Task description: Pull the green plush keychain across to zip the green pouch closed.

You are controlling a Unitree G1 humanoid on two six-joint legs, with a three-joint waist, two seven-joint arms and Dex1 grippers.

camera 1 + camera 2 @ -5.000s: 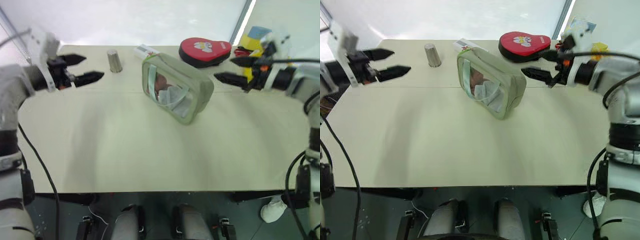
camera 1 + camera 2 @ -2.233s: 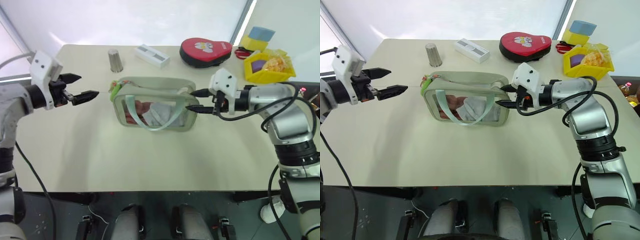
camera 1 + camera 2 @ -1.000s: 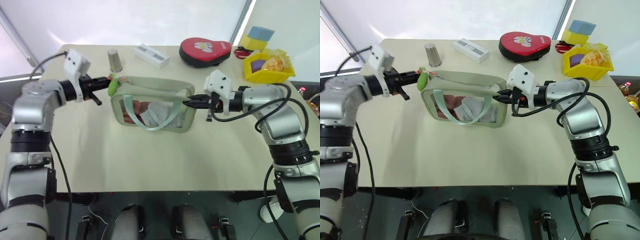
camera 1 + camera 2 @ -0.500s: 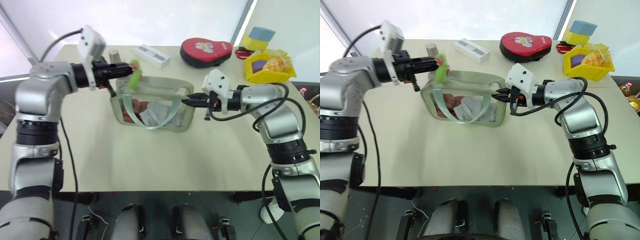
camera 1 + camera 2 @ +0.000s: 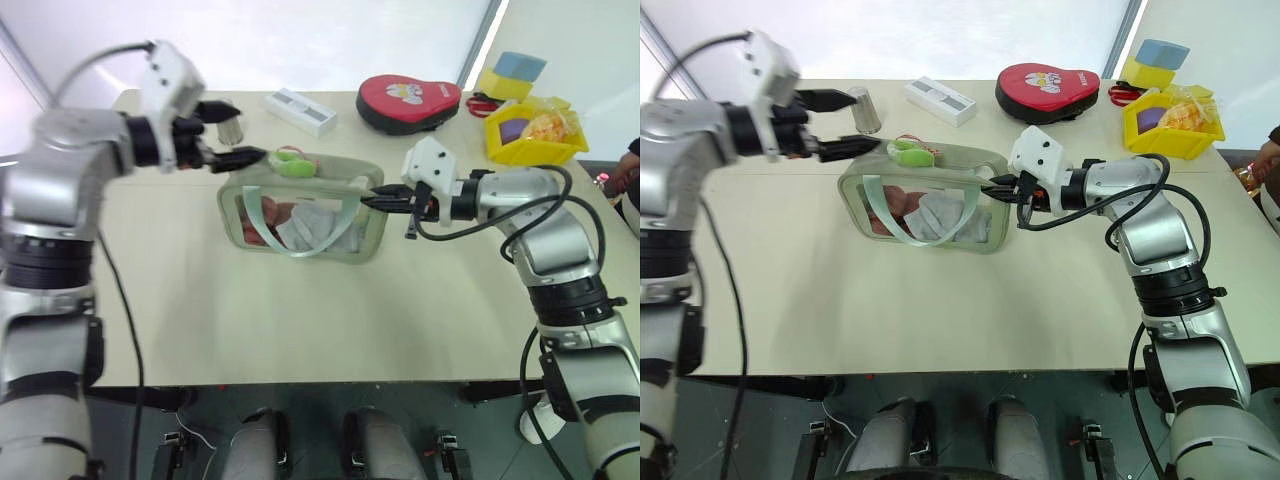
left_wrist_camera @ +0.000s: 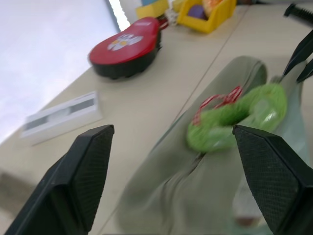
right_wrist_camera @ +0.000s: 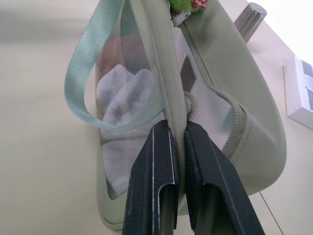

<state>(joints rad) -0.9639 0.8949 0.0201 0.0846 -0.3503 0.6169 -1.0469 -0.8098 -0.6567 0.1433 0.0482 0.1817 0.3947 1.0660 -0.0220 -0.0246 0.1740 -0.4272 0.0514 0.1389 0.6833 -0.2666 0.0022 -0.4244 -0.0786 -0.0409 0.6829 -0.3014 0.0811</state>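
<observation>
On beige table (image 5: 300,310), pouch (image 5: 300,215) (bright backdrop)

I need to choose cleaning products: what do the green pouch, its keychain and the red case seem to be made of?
Green pouch: matte sage fabric, maybe faux leather, with a clear glossy plastic window; contents show through it. Green plush keychain: fuzzy lime plush. Red case: smooth, slightly shiny red shell with a black edge, probably moulded foam or plastic.

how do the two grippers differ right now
The left gripper is open, its fingers apart beside the green plush keychain, holding nothing. The right gripper is shut on the green pouch, pinching its end edge. Both have black fingers and point inward toward the pouch.
</observation>
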